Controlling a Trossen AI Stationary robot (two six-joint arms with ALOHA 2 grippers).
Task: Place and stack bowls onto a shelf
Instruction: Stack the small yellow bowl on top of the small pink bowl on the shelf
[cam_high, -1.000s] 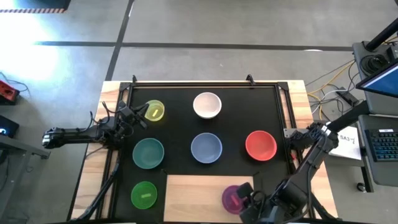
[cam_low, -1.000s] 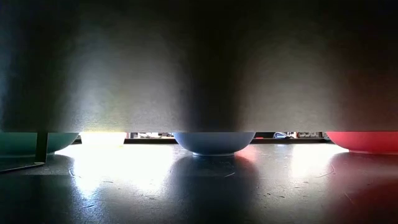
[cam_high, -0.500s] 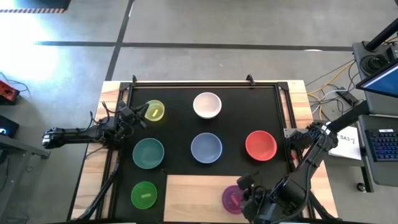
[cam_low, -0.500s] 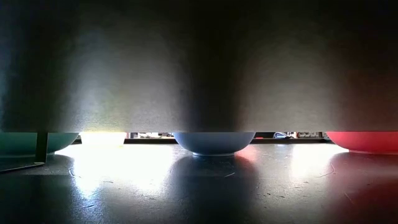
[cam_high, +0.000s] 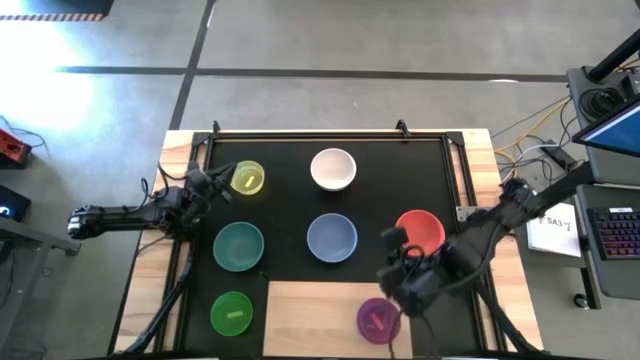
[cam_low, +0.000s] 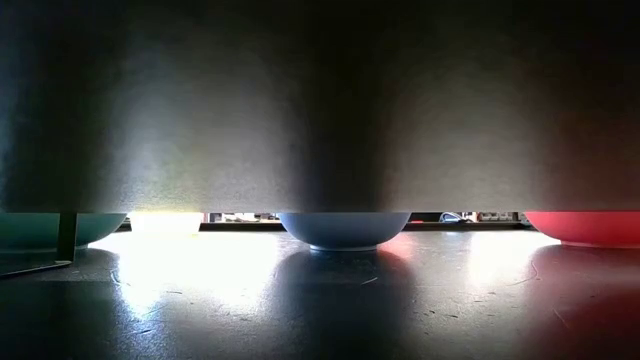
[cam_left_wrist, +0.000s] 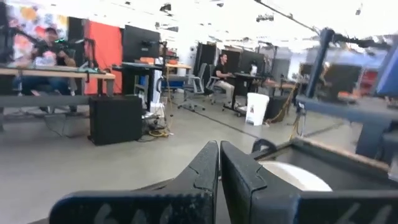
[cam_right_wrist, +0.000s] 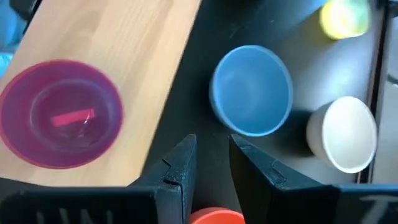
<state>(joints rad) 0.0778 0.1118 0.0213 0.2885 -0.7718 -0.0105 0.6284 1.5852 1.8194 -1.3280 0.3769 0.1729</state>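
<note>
Overhead, the magenta bowl (cam_high: 377, 319) sat upright on the right end of the pale wooden shelf (cam_high: 320, 305), with nothing stacked in it. Right gripper (cam_high: 397, 262) hovered just beyond that bowl, over the black mat (cam_high: 290, 205) between the pale blue bowl (cam_high: 331, 237) and the red bowl (cam_high: 421, 232); its fingers (cam_right_wrist: 180, 163) stood slightly parted and held nothing. Left gripper (cam_left_wrist: 219, 163) waited at the mat's left edge beside the yellow bowl (cam_high: 247, 178), fingers pressed together, empty. Teal bowl (cam_high: 238, 246) and white bowl (cam_high: 333, 169) rested on the mat, well apart; the bright green bowl (cam_high: 232, 313) sat just left of the shelf. Low camera was mostly blocked by a dark panel.
</note>
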